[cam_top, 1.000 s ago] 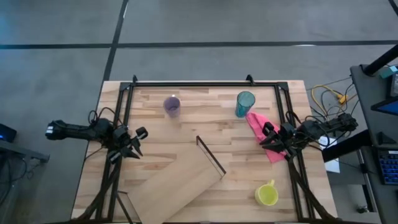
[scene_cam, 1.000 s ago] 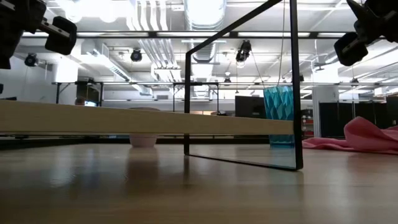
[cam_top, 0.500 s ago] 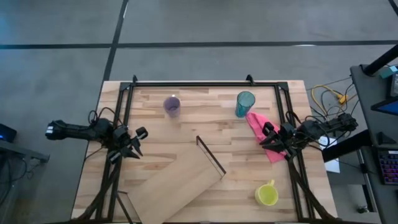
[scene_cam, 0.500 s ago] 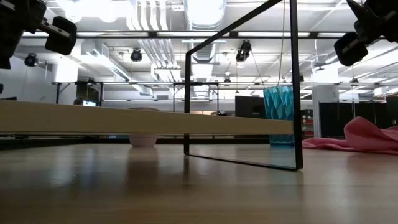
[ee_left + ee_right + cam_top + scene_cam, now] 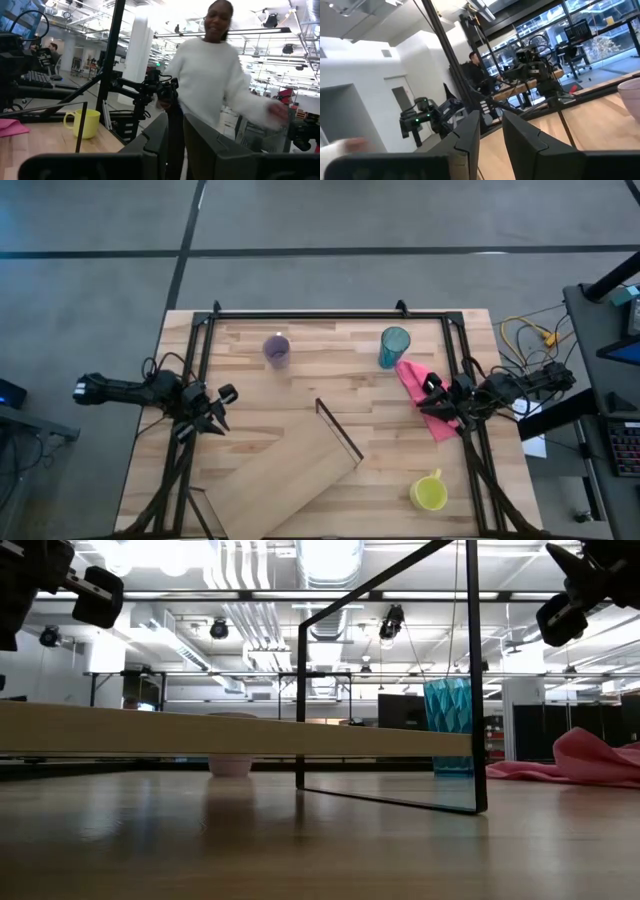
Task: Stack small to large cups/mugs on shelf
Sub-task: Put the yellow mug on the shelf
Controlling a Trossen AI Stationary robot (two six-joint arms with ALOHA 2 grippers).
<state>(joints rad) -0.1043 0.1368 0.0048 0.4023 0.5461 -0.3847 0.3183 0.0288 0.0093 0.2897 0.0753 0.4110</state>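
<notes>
The purple cup [image 5: 277, 350] and the teal tumbler [image 5: 394, 346] stand upright on their bases near the table's far edge. The yellow mug [image 5: 430, 492] stands near the right near corner, also seen as the yellow mug [image 5: 85, 123]. The shelf board [image 5: 290, 478] lies slantwise across the near middle, its dark frame [image 5: 338, 430] upright at the far-right end. My left gripper [image 5: 208, 413] hovers at the left side, open by a narrow gap. My right gripper [image 5: 432, 395] hovers over the pink cloth [image 5: 418, 385], open by a narrow gap.
The pink cloth lies crumpled between the teal tumbler and the right edge. A dark metal rig frames the table [image 5: 330, 370] along its far, left and right sides. In the low view the board [image 5: 230, 732] sits raised above the tabletop. A person in white [image 5: 210, 85] stands on the near side of the table.
</notes>
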